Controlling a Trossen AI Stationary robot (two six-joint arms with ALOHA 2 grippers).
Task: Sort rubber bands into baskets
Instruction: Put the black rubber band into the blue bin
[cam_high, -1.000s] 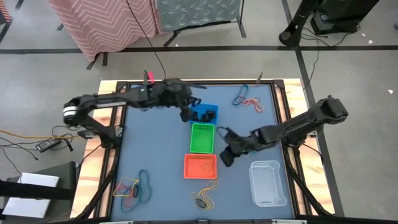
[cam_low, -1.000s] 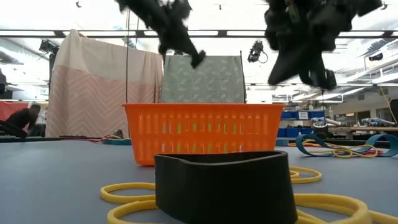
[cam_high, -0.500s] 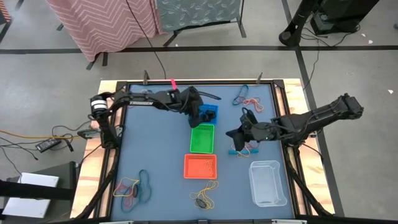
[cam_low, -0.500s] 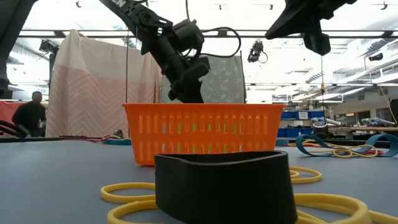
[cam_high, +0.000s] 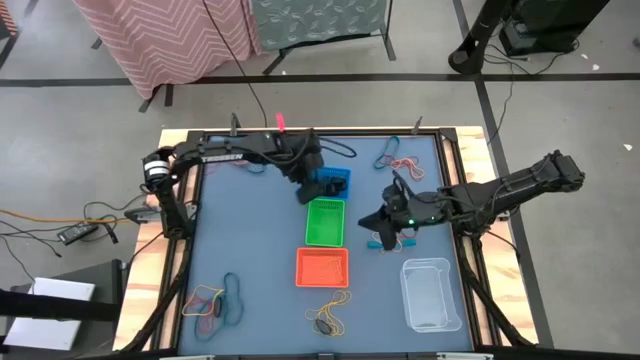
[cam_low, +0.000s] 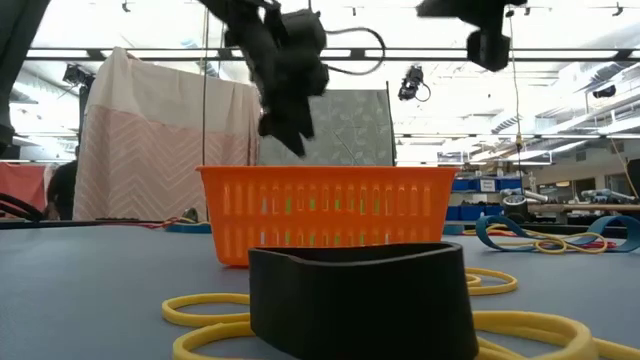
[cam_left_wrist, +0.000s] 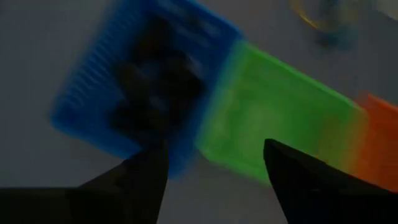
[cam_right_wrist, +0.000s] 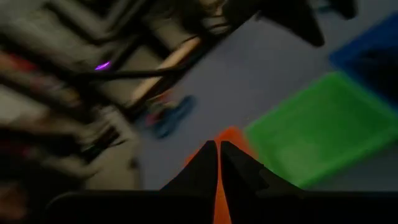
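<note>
The left gripper (cam_high: 307, 187) hovers just above the blue basket (cam_high: 334, 182), at the basket's edge nearest the left arm; in the left wrist view its two fingers (cam_left_wrist: 140, 177) stand wide apart with nothing between them, and dark bands lie in the blue basket directly ahead of them. The green basket (cam_high: 325, 222) sits next in line beyond the blue one, and the orange basket (cam_high: 322, 267) follows it. The right gripper (cam_high: 378, 222) is raised beside the green basket, on the side toward the right arm; in the right wrist view its fingers (cam_right_wrist: 205, 163) are nearly together, and no band can be seen between them. A teal band (cam_high: 381, 243) lies on the table just below this gripper. The clear tub (cam_high: 430, 293) stands near it, toward the table's front. Further rubber bands (cam_high: 398, 158) lie at the far edge, and another cluster (cam_high: 215, 300) lies at the front corner on the left arm's side.
</note>
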